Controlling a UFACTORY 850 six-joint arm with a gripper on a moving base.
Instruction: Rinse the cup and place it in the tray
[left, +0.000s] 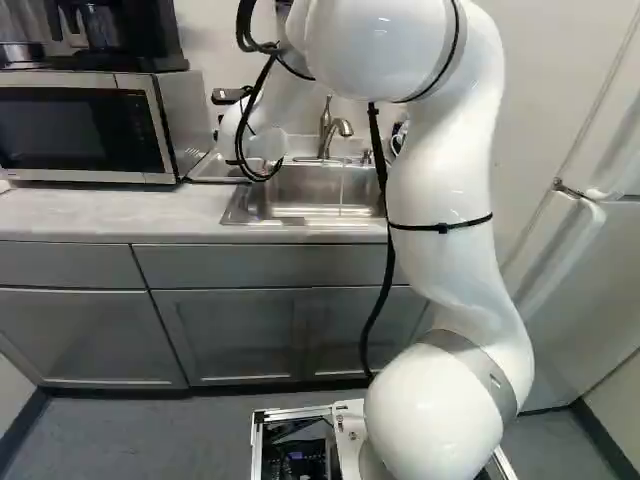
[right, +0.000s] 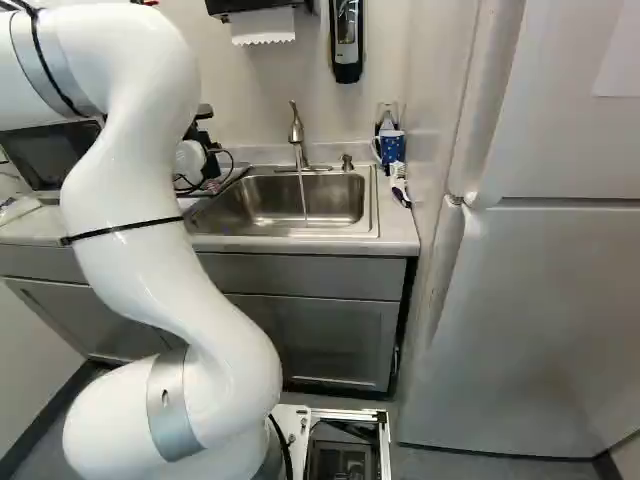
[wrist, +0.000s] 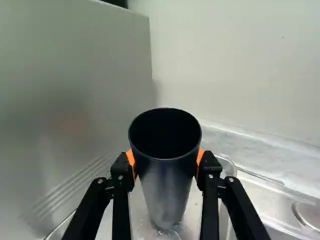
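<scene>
Pale wall, backing the bench. Refrigerator, standing at the right of the right base view. White arm, reaching over the bench. Microwave, sitting left of the sink. Tray, lying beneath the hand. Faucet, running a thin stream. Orange pads, pinching the dark cup from two sides. Cup, mouth up, is showing at the tray; contact underneath is staying unclear.

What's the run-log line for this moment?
gripper: shut on dark cup | cup: mouth up, over tray | cup-tray contact: cannot tell | faucet: thin stream apparently running
</scene>
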